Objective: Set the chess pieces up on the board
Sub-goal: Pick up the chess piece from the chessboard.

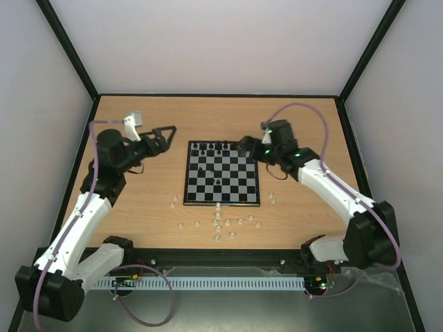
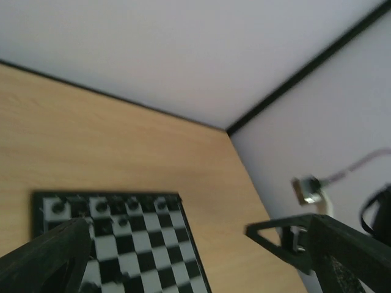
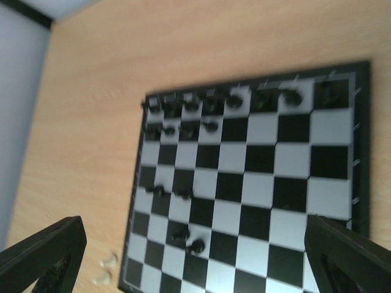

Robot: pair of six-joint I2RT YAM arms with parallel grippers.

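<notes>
Knocking over the black pieces (image 1: 211,146) standing along the far rows of the board (image 1: 239,197) is the main risk: the right gripper (image 1: 246,145) hangs just beside that far right corner, jaws wide and empty. The left gripper (image 1: 168,137), equally wide, sits off the far left corner. White pieces (image 1: 220,225) lie scattered on the bench (image 1: 138,200) by the board's near edge. Tiny, some seemingly toppled, they could slip or roll when pinched.
</notes>
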